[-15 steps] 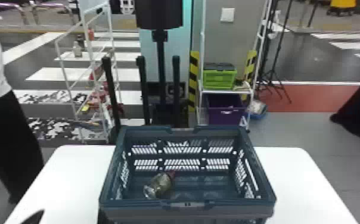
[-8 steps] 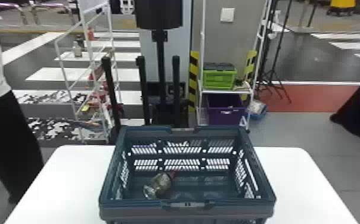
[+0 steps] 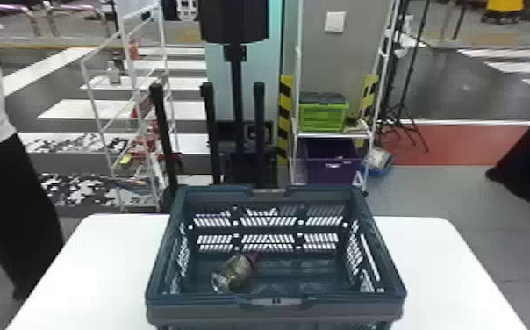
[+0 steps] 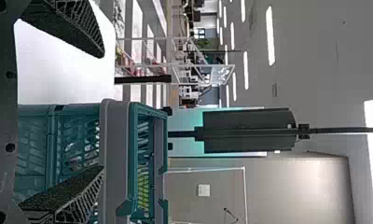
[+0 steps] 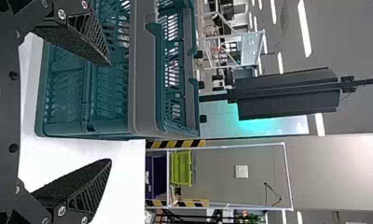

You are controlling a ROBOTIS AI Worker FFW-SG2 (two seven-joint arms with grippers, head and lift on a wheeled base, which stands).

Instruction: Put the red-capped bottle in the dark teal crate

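In the head view, we are looking down on a dark teal plastic crate (image 3: 207,309) with slatted walls, which is standing upright on a white table with rounded corners (image 3: 439,272). Inside it, the red-capped bottle (image 3: 233,272), clear-bodied with greenish-brown contents, is lying on its side towards the crate's left and near side. Its dark red cap (image 3: 253,258) is pointing away from us and to the right. Beyond the table, a bright green crate with a dark lid (image 3: 323,116) is sitting on a white-framed shelf above a purple plastic bin (image 3: 332,169), and a black cylindrical fixture (image 3: 233,22) is rising on a dark pole.

In the left wrist view, we are seeing the left gripper (image 4: 103,111) holding its two black, ribbed fingers spread wide apart. One finger is overlapping the crate's slatted wall in our line of sight, while the other is showing against the white table. A pale, glassy shape is showing through the slats.

In the right wrist view, the right gripper (image 5: 111,112) is also keeping its fingers well spread, one showing against the crate's wall and the other against the tabletop beside the crate.
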